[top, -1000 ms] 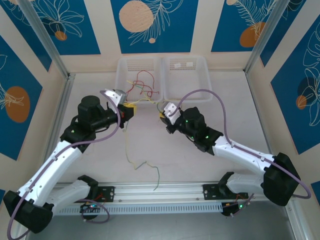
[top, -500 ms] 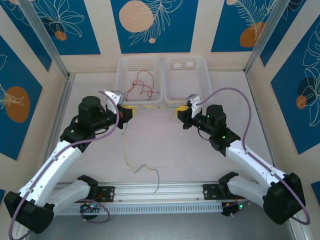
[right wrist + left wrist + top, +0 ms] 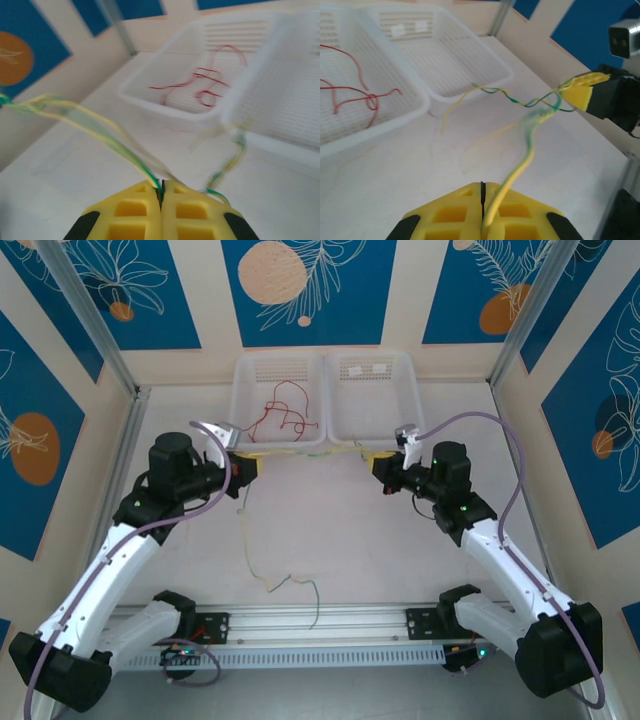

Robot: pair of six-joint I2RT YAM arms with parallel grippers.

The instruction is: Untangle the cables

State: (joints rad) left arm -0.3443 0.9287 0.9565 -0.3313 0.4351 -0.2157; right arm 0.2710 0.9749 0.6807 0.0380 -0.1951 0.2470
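Yellow-green cables [image 3: 310,450] stretch in a nearly taut, twisted line between my two grippers, just in front of the baskets. My left gripper [image 3: 245,466] is shut on one end, and a long tail [image 3: 252,545] hangs from it onto the table. My right gripper [image 3: 378,462] is shut on the other end. In the left wrist view the yellow strand [image 3: 520,165] runs out of the shut gripper [image 3: 481,186] toward the right gripper [image 3: 584,93]. In the right wrist view the strands [image 3: 100,127] leave the shut gripper [image 3: 161,184] to the left. A red cable [image 3: 283,415] lies in the left basket.
Two white mesh baskets stand side by side at the back, the left basket [image 3: 243,390] and the right basket [image 3: 405,410]. A metal rail [image 3: 320,625] runs along the near edge. Purple cables loop along both arms.
My right gripper has moved right and back, away from the left one, drawing the yellow-green strands out straighter. The left gripper shifted slightly left. The red cable now lies apart in the basket.
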